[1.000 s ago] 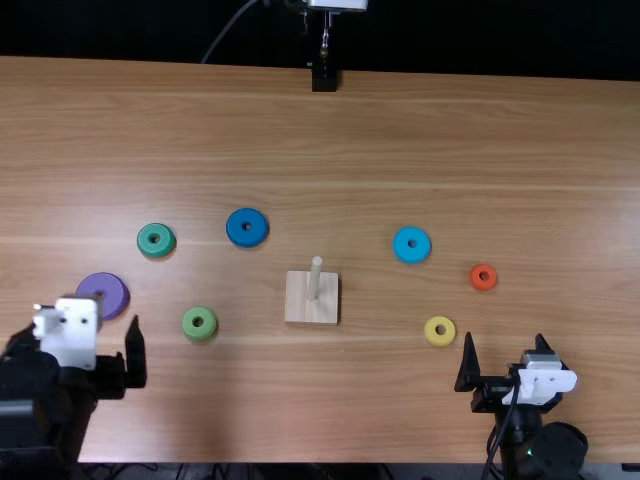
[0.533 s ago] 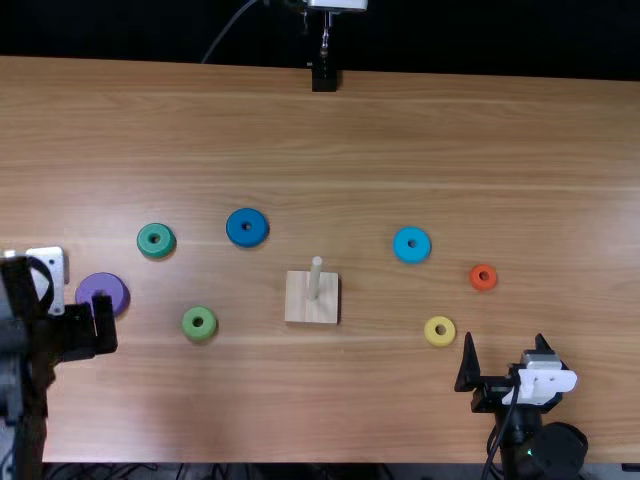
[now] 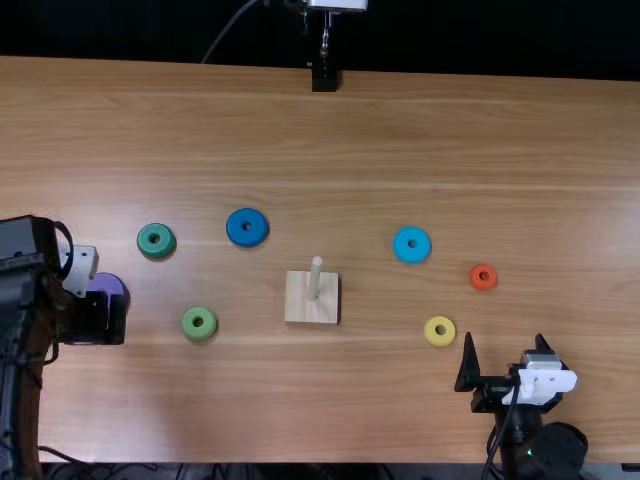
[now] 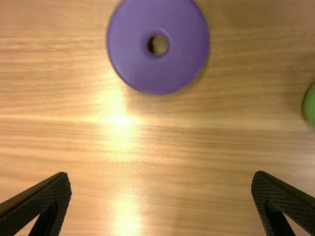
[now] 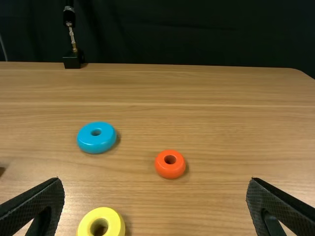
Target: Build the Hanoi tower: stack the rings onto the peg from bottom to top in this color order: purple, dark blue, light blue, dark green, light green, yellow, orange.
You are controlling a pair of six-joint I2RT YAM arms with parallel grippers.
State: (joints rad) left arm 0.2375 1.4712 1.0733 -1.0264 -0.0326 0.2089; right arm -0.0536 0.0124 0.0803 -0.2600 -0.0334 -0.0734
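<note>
In the top view my left gripper is over the table's left side, partly covering the purple ring. The left wrist view has the left gripper open, fingers wide apart, with the purple ring lying flat beyond them, untouched. My right gripper stands open and holds nothing at the near right; in its wrist view, the right gripper faces the orange ring. The wooden peg is bare. Dark blue, dark green, light green, light blue and yellow rings lie flat.
The peg's square base rests mid-table, between the light green and yellow rings. A black stand is at the table's far edge.
The left arm swung leftward, then its gripper came back slightly right and up the view, now covering part of the purple ring. The right arm and the rings kept still.
</note>
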